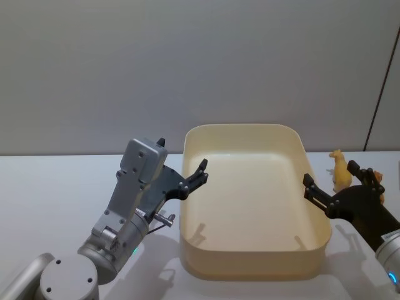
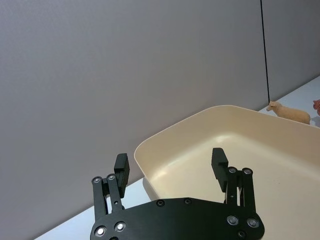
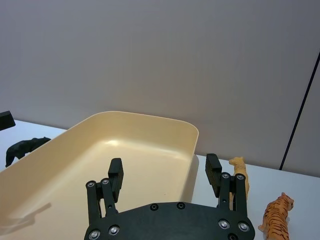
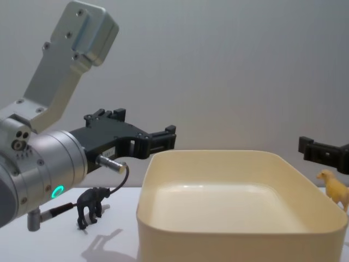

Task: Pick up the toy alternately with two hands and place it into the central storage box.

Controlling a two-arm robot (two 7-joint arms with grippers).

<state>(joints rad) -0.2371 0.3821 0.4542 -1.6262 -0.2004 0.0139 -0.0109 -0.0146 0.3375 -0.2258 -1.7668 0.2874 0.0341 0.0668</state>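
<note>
Desk: we see a white desk [image 1: 50, 187] carrying everything, with a plain grey wall behind it.
Box: the central storage box [image 1: 250, 265] sits mid-desk. We see only bare cream floor inside, with no toy in it.
Left gripper: the left gripper [image 1: 195, 180] hangs at about 10 o'clock of the box, raised above rim height. Its fingers are spread wide with nothing between them, and the tips reach just over the rim.
Right gripper: the right gripper [image 3: 164, 164] hangs at 3 o'clock of the box. Its fingers are likewise spread apart and empty, and one of them lies over the right rim.
Black toy: the black toy [image 4: 92, 206] stands on the desk at 9 o'clock of the box, outside it and under the left arm.
Yellow toy: the yellow toy [image 1: 339, 170] stands on the desk at about 2 o'clock of the box, near the right gripper.
Tiger toy: the tiger toy [image 3: 277, 220] stands just beside the yellow toy, farther out from the box.
Done: as far as we can tell, nothing; no toy is lifted or boxed.
Left: we judge that every toy we see awaits a pick and a drop, one gripper after the other.
</note>
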